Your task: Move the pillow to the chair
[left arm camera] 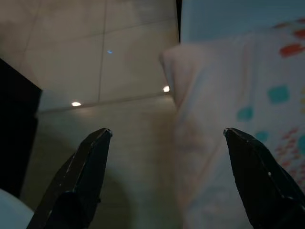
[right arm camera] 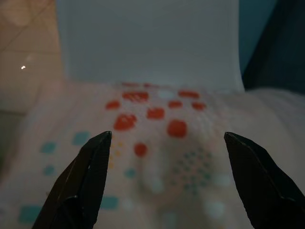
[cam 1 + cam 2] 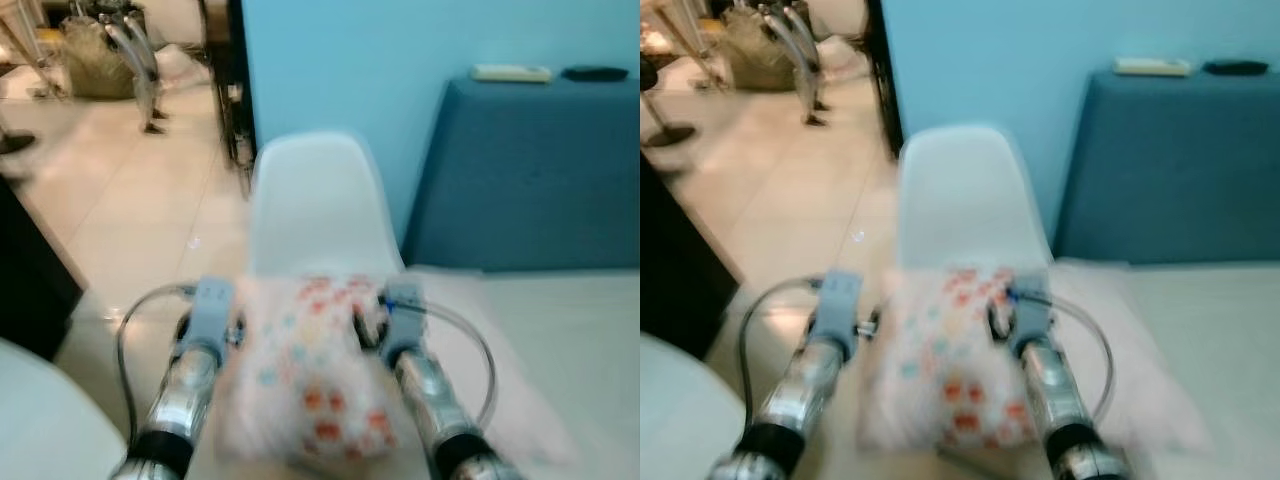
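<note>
The pillow (image 3: 310, 370), white with a pink edge and red and teal patches, sits between my two forearms, low in the blurred eye views. Right beyond it stands a white chair (image 3: 315, 205), its backrest facing me. I cannot tell whether the pillow rests on the seat. My left gripper (image 1: 167, 132) is open, with the pillow's side against its one finger (image 1: 259, 176). My right gripper (image 2: 167, 136) is open too, spread above the pillow's printed top (image 2: 157, 143) and pointing at the chair's backrest (image 2: 147, 43).
A dark blue sofa (image 3: 530, 170) stands right of the chair against the light blue wall, with a remote (image 3: 511, 73) on top. Black furniture (image 3: 30, 270) is on the left, a white rounded surface (image 3: 40, 420) at the lower left. Tiled floor (image 3: 130, 200) runs back left.
</note>
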Motion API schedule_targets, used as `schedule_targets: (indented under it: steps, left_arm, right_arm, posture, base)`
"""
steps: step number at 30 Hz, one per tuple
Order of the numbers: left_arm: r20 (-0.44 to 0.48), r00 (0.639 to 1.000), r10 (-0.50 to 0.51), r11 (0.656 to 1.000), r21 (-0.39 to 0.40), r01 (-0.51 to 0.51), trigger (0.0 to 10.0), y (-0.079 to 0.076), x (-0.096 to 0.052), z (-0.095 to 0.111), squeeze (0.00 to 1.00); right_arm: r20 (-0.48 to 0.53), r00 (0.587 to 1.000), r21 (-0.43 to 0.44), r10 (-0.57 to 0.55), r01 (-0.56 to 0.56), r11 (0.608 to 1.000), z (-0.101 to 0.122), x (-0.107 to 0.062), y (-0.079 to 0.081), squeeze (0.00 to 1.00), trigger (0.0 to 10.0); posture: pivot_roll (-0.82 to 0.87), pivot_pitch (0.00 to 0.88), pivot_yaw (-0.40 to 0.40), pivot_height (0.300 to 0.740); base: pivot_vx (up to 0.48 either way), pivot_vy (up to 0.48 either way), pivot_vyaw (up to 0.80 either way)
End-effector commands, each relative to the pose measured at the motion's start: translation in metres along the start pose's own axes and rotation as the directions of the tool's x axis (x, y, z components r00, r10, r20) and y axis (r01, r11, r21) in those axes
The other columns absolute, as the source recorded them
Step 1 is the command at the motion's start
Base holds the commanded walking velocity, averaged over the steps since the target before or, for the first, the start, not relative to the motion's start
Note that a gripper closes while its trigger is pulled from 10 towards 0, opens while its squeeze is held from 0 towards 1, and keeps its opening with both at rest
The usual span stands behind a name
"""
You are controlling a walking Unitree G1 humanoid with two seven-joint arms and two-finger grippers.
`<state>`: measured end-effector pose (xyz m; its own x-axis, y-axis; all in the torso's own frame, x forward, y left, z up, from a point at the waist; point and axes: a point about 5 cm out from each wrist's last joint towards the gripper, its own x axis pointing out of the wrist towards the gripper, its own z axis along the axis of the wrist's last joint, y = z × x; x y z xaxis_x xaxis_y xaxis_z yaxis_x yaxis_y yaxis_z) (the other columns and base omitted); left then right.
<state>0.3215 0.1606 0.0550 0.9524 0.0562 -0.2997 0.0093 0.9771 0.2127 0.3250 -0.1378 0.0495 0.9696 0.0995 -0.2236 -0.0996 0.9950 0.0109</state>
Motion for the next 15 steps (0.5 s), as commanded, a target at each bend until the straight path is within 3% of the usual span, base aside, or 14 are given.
schedule_targets:
  steps: [1,5,15]
  left_arm:
    - [-0.043,0.999,-0.008,0.999,0.031,0.009,10.0,0.0005,-0.0023,-0.0097,0.00]
    - [-0.045,0.999,-0.011,0.999,0.038,0.013,10.0,-0.0006,-0.0022,-0.0101,0.00]
    - [-0.038,0.999,-0.010,0.999,0.053,0.012,10.0,-0.0017,0.0003,-0.0087,0.00]
  right_arm:
    - [-0.014,1.000,0.011,0.005,-0.005,1.000,-0.0041,-0.0014,0.0038,0.00,10.0]
    - [-0.017,1.000,0.014,-0.001,0.001,1.000,-0.0053,-0.0021,0.0028,0.00,10.0]
    - [-0.019,1.000,0.021,-0.008,0.008,1.000,-0.0052,-0.0021,0.0020,0.00,10.0]
  posture:
    - [0.00,0.066,-0.014,0.712]
    - [0.00,0.065,-0.012,0.712]
    - [0.00,0.061,-0.009,0.712]
  base:
    - [0.000,-0.480,0.00]
    - [0.000,-0.480,0.00]
    - [0.000,0.000,0.00]
